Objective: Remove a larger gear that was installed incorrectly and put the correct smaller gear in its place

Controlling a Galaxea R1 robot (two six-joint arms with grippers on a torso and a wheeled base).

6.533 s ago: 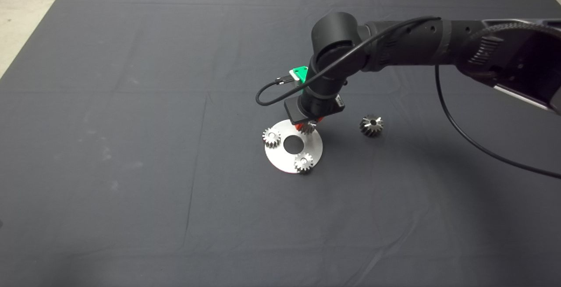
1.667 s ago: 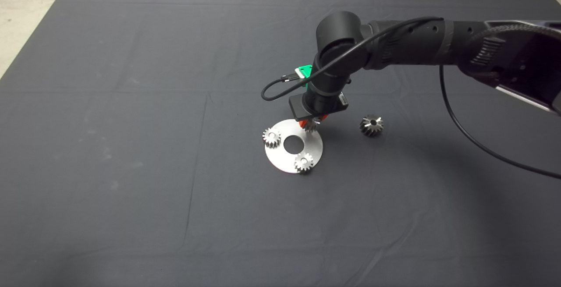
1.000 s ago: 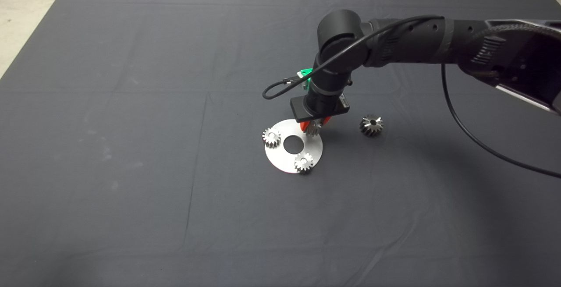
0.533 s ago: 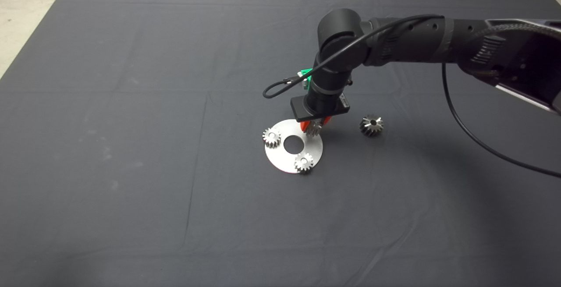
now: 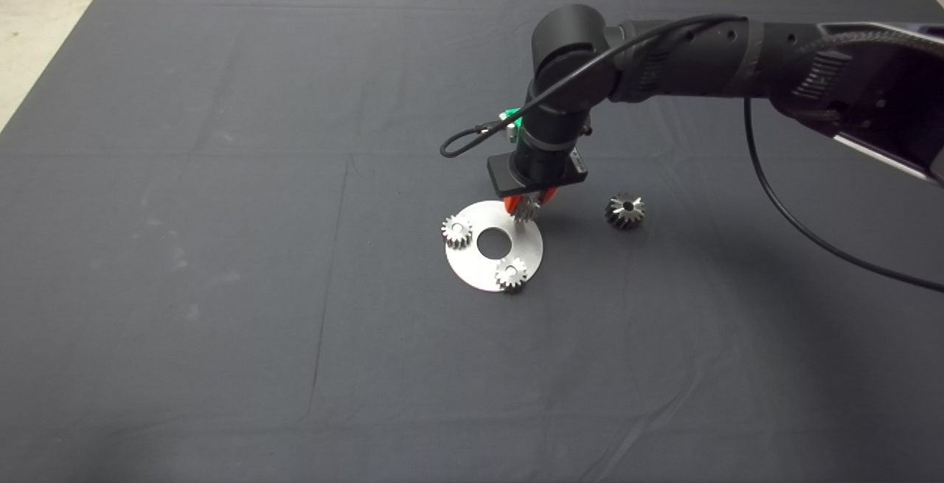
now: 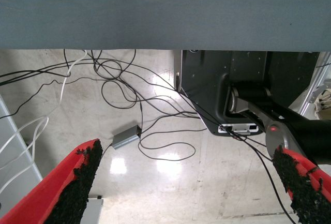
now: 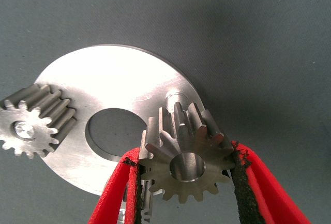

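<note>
Smaller gear (image 7: 189, 164), a low silver toothed metal wheel with an open bore, is pinched between the right gripper's (image 7: 186, 182) red fingers, held just above the round silver plate (image 7: 111, 87) with its bore slightly off the small bare peg (image 7: 173, 99) beside it. Seating it means lining bore over peg, axis upright. The thick grey larger gear (image 5: 625, 211) lies on the dark mat (image 5: 221, 173) nearby; the left gripper (image 6: 186, 193) hangs wide open and empty off the table.
</note>
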